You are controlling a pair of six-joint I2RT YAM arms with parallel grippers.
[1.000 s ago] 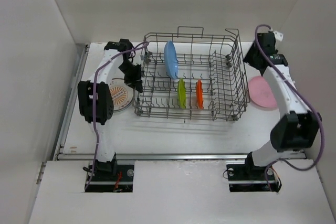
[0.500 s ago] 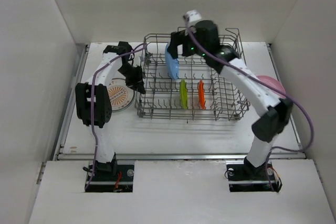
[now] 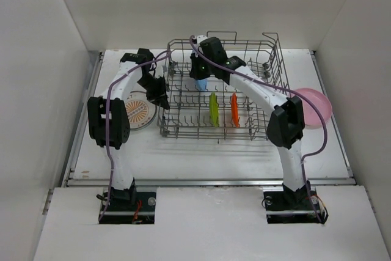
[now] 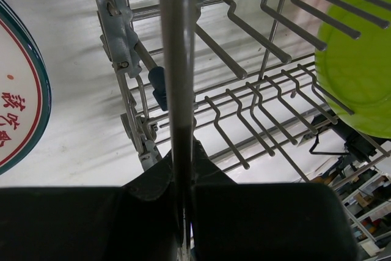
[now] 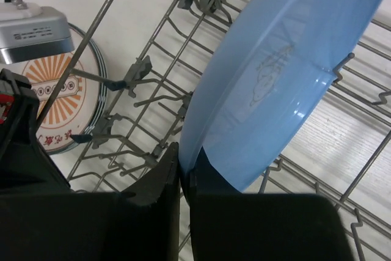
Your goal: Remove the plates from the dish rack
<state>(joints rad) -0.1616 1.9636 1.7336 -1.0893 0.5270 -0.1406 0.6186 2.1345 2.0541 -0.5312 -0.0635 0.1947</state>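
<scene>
Right jaws: pressed together on the lower rim of the light blue round plate. One dark finger sits on each face of the rim, tight against it. The plate stands on edge, leaning, among the upright tines at the far left of the grey wire dish rack. From above, only a sliver of the blue plate shows below my right wrist. My right arm reaches across the top of the rack to it.

Left jaws: closed on a grey bar of the rack's left wall. The bar runs straight up between my fingers, with no gap either side.

Other plates in the rack:
- lime green plate, on edge in the near middle row
- orange plate, on edge just to its right, apart from it

Plates on the white surface:
- white plate with an orange sunburst, lying flat just outside the rack's left wall, near my left arm
- pink plate, lying flat beside the rack's right wall

The rack sits in the middle of the surface, between my two arms.
</scene>
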